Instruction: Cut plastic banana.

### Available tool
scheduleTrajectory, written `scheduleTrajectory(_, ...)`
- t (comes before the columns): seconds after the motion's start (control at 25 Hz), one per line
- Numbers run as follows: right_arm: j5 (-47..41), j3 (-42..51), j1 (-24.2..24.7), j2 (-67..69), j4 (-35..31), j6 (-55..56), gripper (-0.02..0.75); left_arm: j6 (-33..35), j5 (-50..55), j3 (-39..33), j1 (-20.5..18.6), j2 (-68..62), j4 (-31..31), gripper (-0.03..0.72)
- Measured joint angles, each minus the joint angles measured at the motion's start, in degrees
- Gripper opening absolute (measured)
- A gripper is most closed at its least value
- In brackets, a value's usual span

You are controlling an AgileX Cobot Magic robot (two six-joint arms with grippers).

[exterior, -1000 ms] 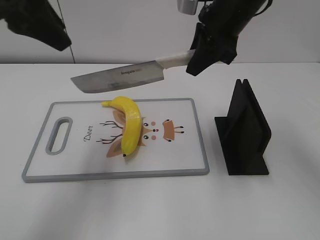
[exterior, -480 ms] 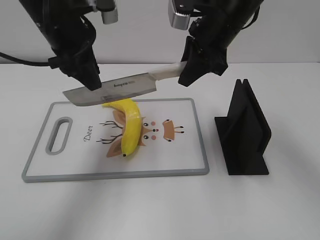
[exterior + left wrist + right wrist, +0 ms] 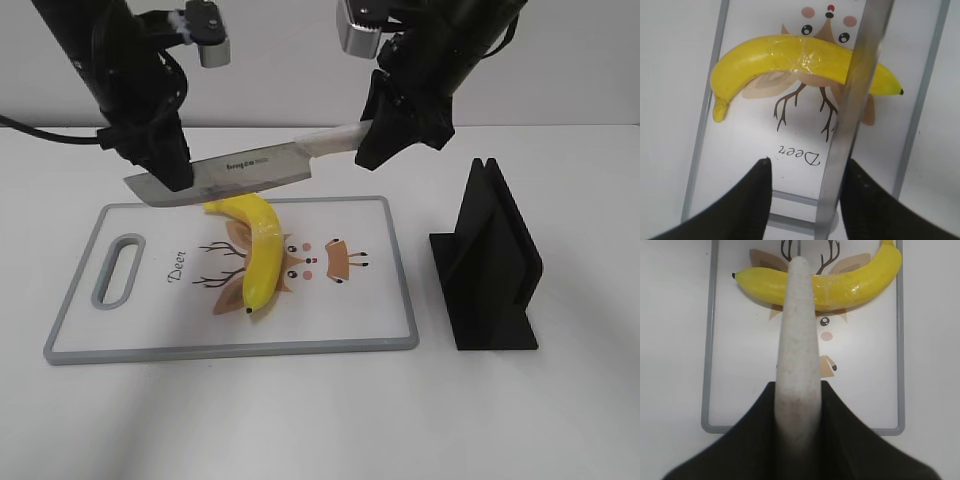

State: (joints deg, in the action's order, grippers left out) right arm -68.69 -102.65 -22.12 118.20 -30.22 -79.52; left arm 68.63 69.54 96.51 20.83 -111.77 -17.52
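Now over banana [image 3: 258,255], lying on board [image 3: 390,300]. Right hand [image 3: 378,130] clamped on knife [image 3: 240,172] handle; left hand [image 3: 165,170] spread astride blade tip. Advice: keep blade level, press straight down mid-banana.

From the exterior view we look across the white table [image 3: 300,420] at a downward slant from the front, far enough back to take in both arms, the whole cutting board [image 3: 330,300] and a black stand [image 3: 487,265]. From the left wrist view we look almost straight down, close over the board [image 3: 750,150], past the knife blade [image 3: 855,95]. From the right wrist view we also look steeply down along the knife's pale handle [image 3: 798,355]. All 3 views share the board's deer print and the plastic banana [image 3: 260,250].
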Motion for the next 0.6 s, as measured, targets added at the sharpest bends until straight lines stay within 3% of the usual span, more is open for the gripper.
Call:
scheduleTrajectory(0.28,0.9,0.0,0.1,0.0,-1.8,-0.4,0.17,0.0,0.0,0.0,-0.1,-2.1,0.2,0.392)
scheduleTrajectory(0.36,0.9,0.0,0.1,0.0,-1.9,-0.5,0.17,0.0,0.0,0.0,-0.1,-2.1,0.2,0.305)
scheduleTrajectory(0.48,1.4,0.0,0.2,0.0,-1.9,-0.5,0.17,0.0,0.2,0.0,-0.1,-2.1,0.1,0.088)
scheduleTrajectory(0.6,1.5,0.0,0.7,0.0,-2.2,-0.5,0.17,0.4,0.3,0.0,-0.1,-2.1,0.0,0.015)
